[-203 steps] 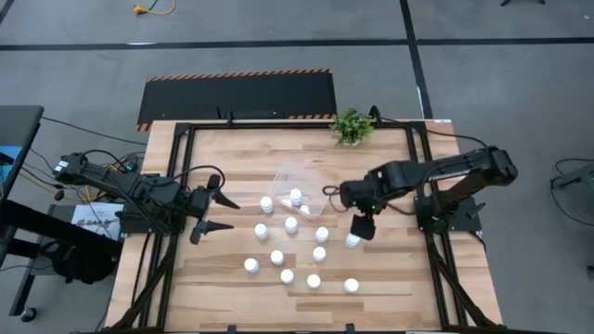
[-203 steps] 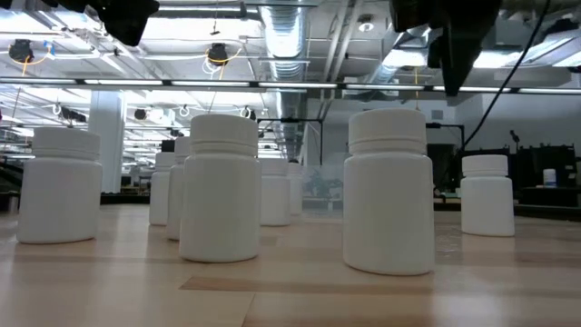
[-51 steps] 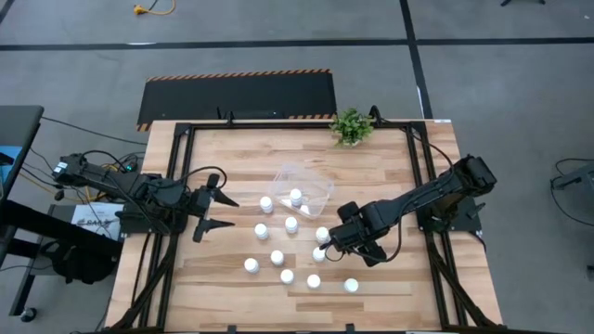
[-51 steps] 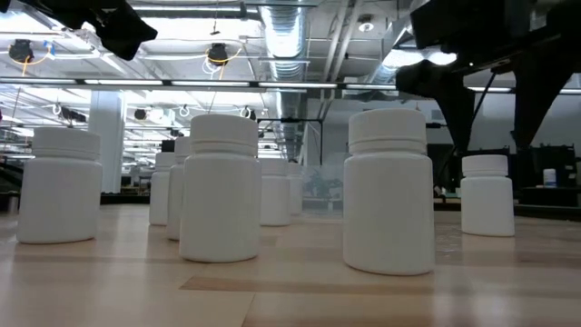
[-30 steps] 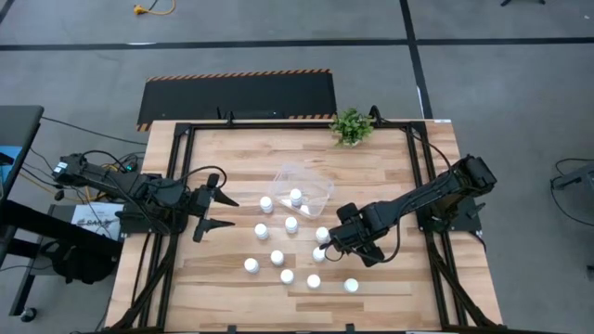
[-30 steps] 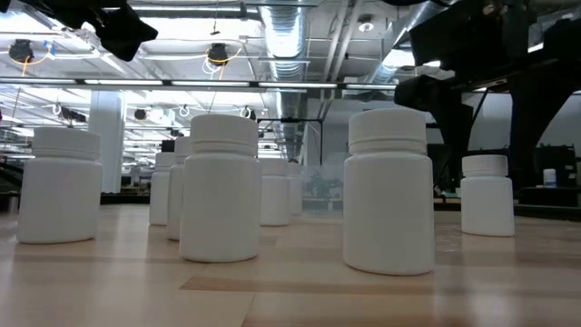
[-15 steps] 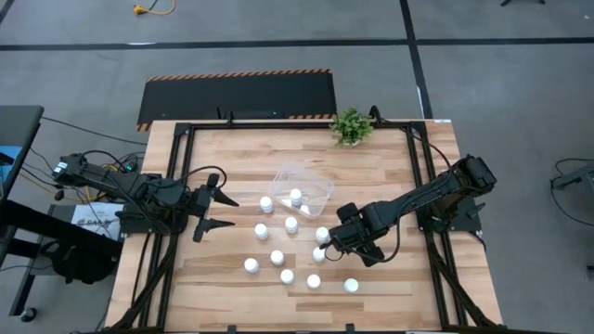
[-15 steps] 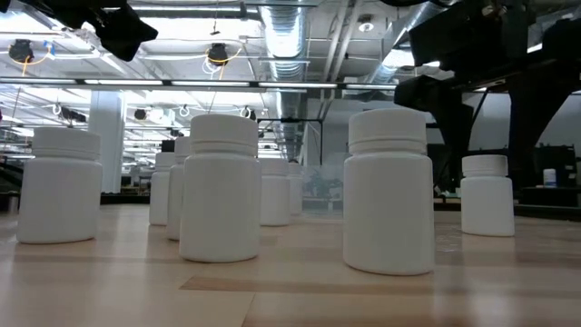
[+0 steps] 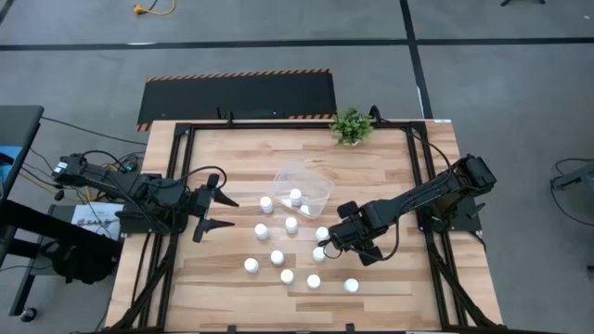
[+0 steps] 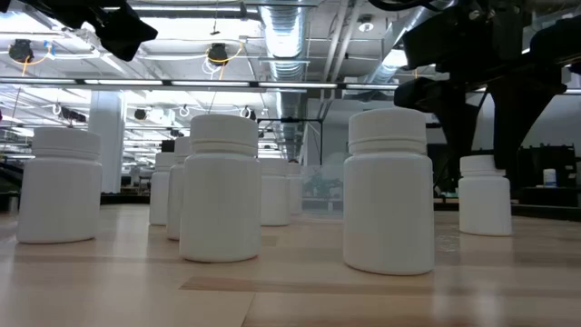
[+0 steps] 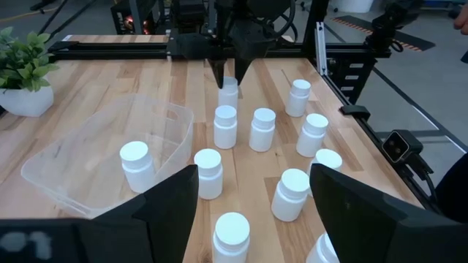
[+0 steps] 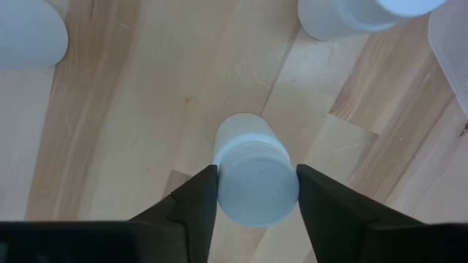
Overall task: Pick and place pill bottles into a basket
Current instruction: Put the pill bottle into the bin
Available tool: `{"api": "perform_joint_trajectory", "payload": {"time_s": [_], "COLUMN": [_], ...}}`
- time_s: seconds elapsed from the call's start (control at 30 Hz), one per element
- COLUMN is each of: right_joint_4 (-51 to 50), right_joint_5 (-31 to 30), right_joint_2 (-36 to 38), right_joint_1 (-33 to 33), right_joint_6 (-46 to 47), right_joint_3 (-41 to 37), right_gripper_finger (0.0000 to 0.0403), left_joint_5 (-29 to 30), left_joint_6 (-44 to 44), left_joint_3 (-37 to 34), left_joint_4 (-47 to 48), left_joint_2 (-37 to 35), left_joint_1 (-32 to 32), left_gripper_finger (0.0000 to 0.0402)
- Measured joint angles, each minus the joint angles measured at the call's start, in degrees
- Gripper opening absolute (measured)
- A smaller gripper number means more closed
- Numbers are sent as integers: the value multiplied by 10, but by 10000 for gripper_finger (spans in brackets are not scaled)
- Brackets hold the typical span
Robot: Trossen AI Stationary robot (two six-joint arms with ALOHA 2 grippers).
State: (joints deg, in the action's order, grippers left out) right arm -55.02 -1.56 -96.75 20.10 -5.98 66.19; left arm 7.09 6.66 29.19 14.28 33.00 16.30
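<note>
Nearest the front edge of the table (image 9: 232, 297) there's a loose bunch of pill bottles (image 9: 314, 280), all standing upright with their long axes vertical and white caps facing up. No label or writing that I can read on any of them, they're just plain white.

A bit further in, the right gripper (image 9: 324, 249) is down at one bottle (image 12: 254, 177) right of the table's middle. In the right wrist view its two dark fingers (image 12: 191, 204) sit on either side of the cap, touching or just about touching it, so it looks pinched on that bottle. That bottle stands upright on the wood too.

Over by the left edge the left gripper (image 9: 217, 202) hangs with its fingers spread wide apart, holding nothing.

Past the middle, toward the far edge, is the basket (image 9: 318, 184), a clear tub sitting skewed to the table's edges. There's one upright bottle (image 9: 296, 196) inside it, with another bottle (image 9: 266, 203) just outside its near-left wall. In the far right area there's a small green potted plant (image 9: 351, 125).
</note>
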Motion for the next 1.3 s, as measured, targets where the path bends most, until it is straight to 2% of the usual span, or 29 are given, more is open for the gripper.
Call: {"api": "perform_joint_trajectory", "payload": {"time_s": [0.37, 0.63, 0.77, 0.9, 1.13, 1.3], "right_joint_4": [-2, -11, -21, -31, -74, -113], "right_joint_5": [0, 2, 2, 2, 2, 3], "right_joint_2": [0, 0, 0, 0, 0, 0], "right_joint_1": [-9, -37, -47, -59, -84, -106], "right_joint_6": [6, 21, 21, 20, 5, -9], "right_joint_3": [0, 1, 3, 20, 69, 119], "right_gripper_finger": [175, 154, 168, 172, 151, 171], "left_joint_5": [-6, -6, -6, -5, -5, -4], "left_joint_6": [0, 0, 0, 0, 0, 0], "left_joint_3": [0, 0, 0, 0, 0, 0], "left_joint_4": [0, 0, 0, 0, 0, 0], "left_joint_2": [0, 0, 0, 0, 0, 0], "left_joint_1": [0, 0, 0, 0, 0, 0], "left_gripper_finger": [251, 251, 251, 251, 251, 251]}}
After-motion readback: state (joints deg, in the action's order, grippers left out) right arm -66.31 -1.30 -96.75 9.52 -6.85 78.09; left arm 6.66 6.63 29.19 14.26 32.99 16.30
